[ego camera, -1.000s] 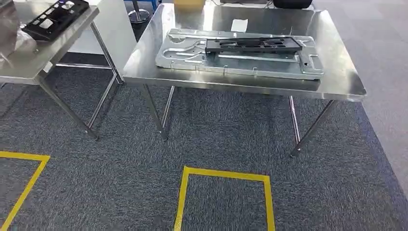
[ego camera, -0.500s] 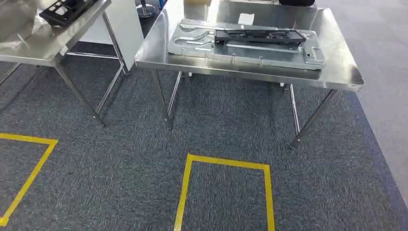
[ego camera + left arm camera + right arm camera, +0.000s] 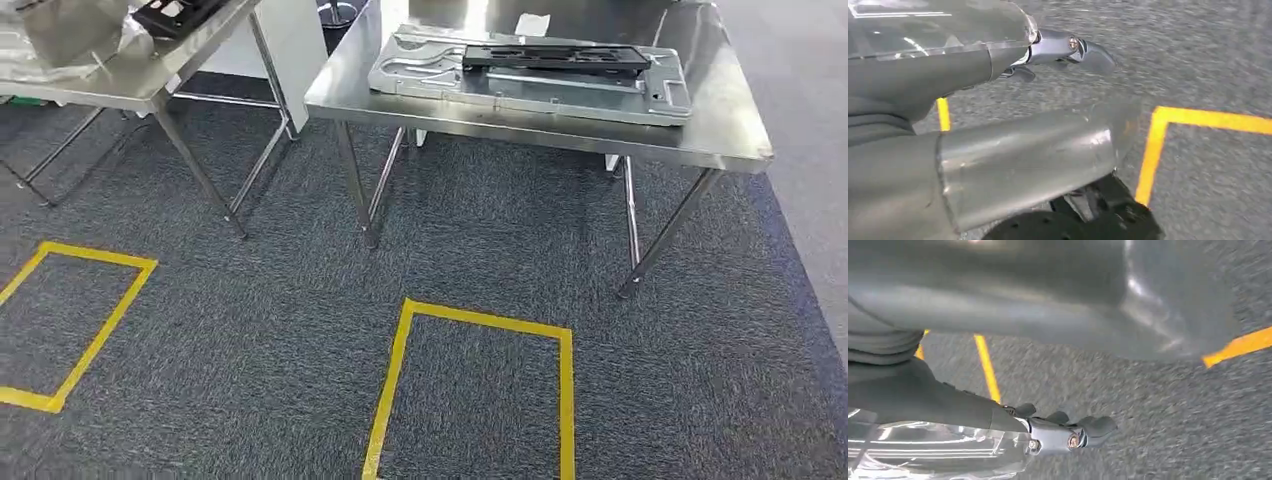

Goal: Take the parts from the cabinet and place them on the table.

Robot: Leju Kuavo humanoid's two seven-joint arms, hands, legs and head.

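Camera has shifted; both my hands, left hand (image 3: 1058,50) and right hand (image 3: 1063,432), hang empty, fingers loosely apart, above grey carpet (image 3: 250,330) with yellow tape (image 3: 470,320); beyond, black part (image 3: 555,57) lies on flat metal plate (image 3: 530,85) atop steel table (image 3: 700,150)

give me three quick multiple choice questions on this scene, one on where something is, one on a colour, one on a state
1. Where does the black part lie?
A. on the silver metal panel
B. on the carpet
C. inside a yellow outline

2. What colour is the tape outline on the carpet?
A. red
B. yellow
C. white

3. What does the left hand hold?
A. the black part
B. a cup
C. nothing

Answers:
1 A, the head view shows it lying on top of the panel on the right table.
2 B, the floor lines are bright yellow.
3 C, the left wrist view shows it hanging over the carpet with nothing in it.
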